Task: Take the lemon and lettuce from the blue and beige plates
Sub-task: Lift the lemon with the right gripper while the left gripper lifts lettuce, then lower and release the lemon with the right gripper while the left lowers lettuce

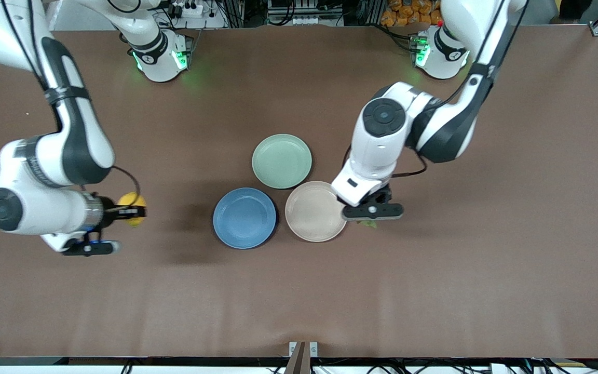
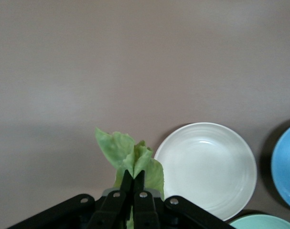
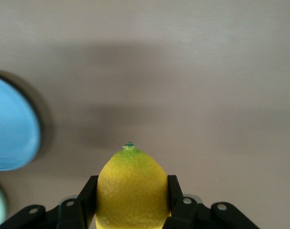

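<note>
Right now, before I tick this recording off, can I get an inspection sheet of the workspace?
Surface: brown table, bare apart from three plates.
Job's things: lemon held over bare table toward the right arm's end; lettuce held beside the beige plate; blue plate and beige plate both empty.
Clutter: green plate, empty, farther from the front camera than the other two.
Grippers: right gripper, jaws shut on the lemon; left gripper, jaws shut on the lettuce.
Cables: cable looping at the right arm's wrist.
Surroundings: wiring and frames past the arm bases.
</note>
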Available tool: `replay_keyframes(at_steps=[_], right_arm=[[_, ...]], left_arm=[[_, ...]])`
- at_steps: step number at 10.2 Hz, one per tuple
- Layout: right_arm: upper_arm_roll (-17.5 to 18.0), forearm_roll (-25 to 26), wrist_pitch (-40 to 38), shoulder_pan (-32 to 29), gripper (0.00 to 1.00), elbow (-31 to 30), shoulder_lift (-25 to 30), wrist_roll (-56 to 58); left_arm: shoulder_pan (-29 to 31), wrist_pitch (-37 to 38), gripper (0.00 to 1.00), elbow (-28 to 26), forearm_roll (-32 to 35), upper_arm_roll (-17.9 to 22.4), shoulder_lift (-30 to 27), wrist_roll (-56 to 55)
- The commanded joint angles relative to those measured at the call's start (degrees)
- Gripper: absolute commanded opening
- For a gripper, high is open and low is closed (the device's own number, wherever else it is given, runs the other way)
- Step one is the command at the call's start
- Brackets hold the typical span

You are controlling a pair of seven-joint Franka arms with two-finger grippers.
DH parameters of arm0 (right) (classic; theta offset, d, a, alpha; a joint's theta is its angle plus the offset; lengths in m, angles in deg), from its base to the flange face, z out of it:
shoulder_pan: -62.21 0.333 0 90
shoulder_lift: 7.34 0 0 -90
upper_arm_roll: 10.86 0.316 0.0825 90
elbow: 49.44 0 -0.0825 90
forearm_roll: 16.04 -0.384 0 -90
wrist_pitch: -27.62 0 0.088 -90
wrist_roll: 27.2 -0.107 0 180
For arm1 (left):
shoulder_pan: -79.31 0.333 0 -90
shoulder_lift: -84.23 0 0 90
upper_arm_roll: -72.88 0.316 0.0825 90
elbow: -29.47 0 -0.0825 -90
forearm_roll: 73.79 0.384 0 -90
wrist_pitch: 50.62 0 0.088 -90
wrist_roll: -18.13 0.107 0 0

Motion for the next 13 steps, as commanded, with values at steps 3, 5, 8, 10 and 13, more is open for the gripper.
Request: replay_keyframes(at_steps=[3, 5, 8, 10, 13], right_arm=[[-2.45, 0.49, 16.3, -5.51, 0.0, -12.32, 0.49, 11.04], [-2.45, 0.4, 20.8, -6.13, 0.0, -16.03, 0.05, 10.95], [-2.79, -5.38, 20.99, -6.66, 0.0, -16.04, -1.88, 10.51], [-2.97, -5.75, 22.74, -5.96, 0.0, -16.04, -3.2, 10.43], [-3.06, -5.75, 24.34, -5.78, 0.0, -15.96, -4.96, 10.25]], left_arm=[[6.33, 6.62, 0.0, -1.81, -3.77, -0.33, -5.7, 12.94], [10.09, 6.9, 0.0, -1.89, -3.94, -0.15, -6.58, 20.92], [16.95, 6.9, 0.0, -1.89, -3.94, 0.02, -5.54, 32.53], [19.42, 6.9, 0.0, -2.15, -3.07, 0.11, -3.43, 35.98], [21.01, 6.2, 0.0, -2.07, -3.24, 0.2, 1.05, 36.69]])
